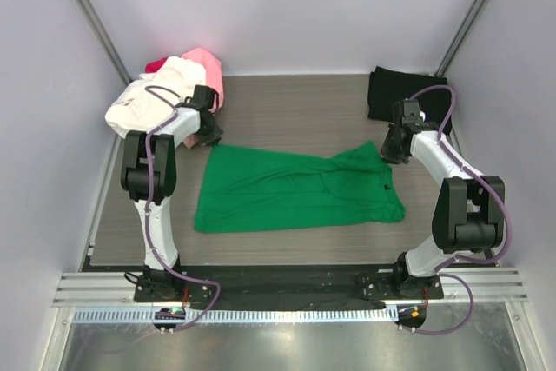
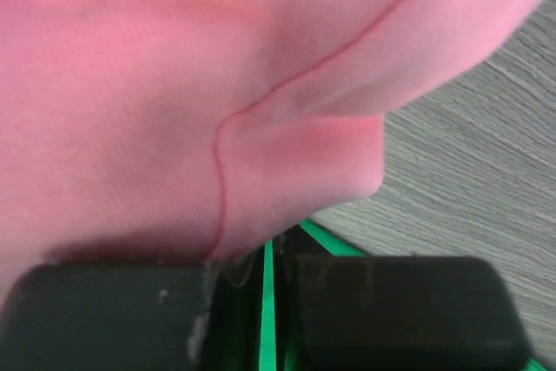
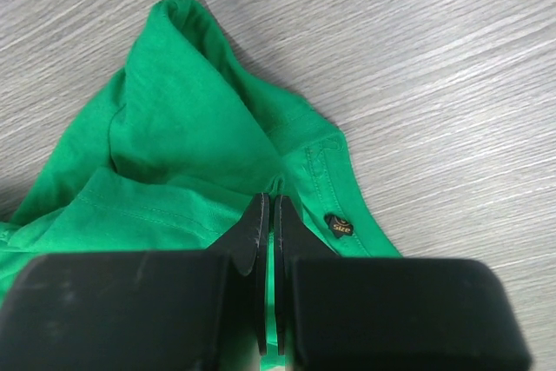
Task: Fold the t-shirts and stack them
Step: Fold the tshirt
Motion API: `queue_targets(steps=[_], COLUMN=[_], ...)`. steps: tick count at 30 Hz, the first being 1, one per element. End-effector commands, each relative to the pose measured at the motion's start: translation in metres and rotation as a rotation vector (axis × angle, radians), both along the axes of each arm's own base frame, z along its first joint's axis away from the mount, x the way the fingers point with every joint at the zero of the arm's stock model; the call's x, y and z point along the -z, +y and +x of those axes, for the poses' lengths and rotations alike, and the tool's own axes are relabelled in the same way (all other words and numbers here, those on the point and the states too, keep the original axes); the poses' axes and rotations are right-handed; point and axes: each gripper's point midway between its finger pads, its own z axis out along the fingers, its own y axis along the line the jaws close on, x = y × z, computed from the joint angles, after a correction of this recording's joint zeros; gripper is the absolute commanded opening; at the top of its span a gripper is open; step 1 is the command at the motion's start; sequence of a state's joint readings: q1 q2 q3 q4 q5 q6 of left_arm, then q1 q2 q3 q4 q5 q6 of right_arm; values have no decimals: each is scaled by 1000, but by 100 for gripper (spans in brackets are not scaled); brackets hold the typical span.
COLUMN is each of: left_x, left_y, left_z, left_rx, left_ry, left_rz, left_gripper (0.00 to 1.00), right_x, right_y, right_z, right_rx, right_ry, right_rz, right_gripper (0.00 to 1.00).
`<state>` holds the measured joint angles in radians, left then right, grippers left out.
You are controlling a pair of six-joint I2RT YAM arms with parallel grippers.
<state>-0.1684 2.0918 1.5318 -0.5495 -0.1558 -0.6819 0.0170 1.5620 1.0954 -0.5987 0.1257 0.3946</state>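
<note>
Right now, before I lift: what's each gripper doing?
Left gripper: closed on an edge of the green t-shirt, pink t-shirt draped close by.
Right gripper: closed on the green t-shirt near its size label.

A blurred pink t-shirt (image 2: 174, 84), cut off at 9 and 12 o'clock, hid all but a sliver of green t-shirt (image 2: 268, 310) at 6 o'clock. The cream-white t-shirt (image 1: 139, 102) mostly covered the red t-shirt (image 1: 156, 65).

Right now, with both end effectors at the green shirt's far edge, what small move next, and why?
Probably lift both slightly, together: the right end effector pinches the green t-shirt by its collar, and the left end effector looks closed on its far-left corner.
</note>
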Motion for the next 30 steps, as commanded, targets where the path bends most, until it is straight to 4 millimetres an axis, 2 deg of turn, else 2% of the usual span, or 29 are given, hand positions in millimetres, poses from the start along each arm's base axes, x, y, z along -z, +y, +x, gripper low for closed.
queue_targets(steps=[1,4,5,6,7,8,9,10,11,12,13,14,15,16,18,21,26,30], left_x=[10,-4,-11,-29,-38,-46,-57,-76,-86,-92,-106,-110,-114,-121,-126,-127,-119,-115], left_y=[-4,-6,-5,-2,-2,1,6,8,11,13,20,24,31,35,47,53,54,51], left_z=[-4,-2,-1,4,5,2,5,8,6,6,5,2,1,-4,-10,-19,-29,-40], left_rx=[13,21,19,16,16,15,6,10,7,9,-3,-7,-19,-26,-49,-59,-52,-47], left_ry=[13,-12,-19,-55,-70,-68,-89,-125,-134,-143,-169,-168,-173,-183,-187,-192,-171,-176], left_rz=[-10,-15,-12,-3,4,14,33,43,55,63,73,76,82,87,95,90,87,66], left_gripper=[0,0,0,0,0,0,0,0,0,0,0,0,0,0,0,0,0,0], right_x=[-9,-14,-19,-31,-34,-38,-57,-64,-62,-81,-86,-86,-97,-100,-104,-97,-79,-75], right_y=[5,17,27,31,34,36,38,39,39,39,39,39,39,39,39,41,48,50], right_z=[9,21,24,35,41,45,59,66,68,82,86,88,94,96,97,92,79,68], right_rx=[-20,-54,-82,-96,-105,-110,-120,-126,-126,-135,-137,-139,-144,-147,-150,-160,-181,-186], right_ry=[-46,-60,-69,-100,-103,-104,-150,-162,-136,-178,-182,-168,-194,-198,-203,-184,-142,-134], right_rz=[17,77,126,140,151,154,157,157,156,149,146,145,143,141,140,146,163,161], right_gripper=[1,1,1,1,1,1,1,1,1,1,1,1,1,1,1,1,1,1])
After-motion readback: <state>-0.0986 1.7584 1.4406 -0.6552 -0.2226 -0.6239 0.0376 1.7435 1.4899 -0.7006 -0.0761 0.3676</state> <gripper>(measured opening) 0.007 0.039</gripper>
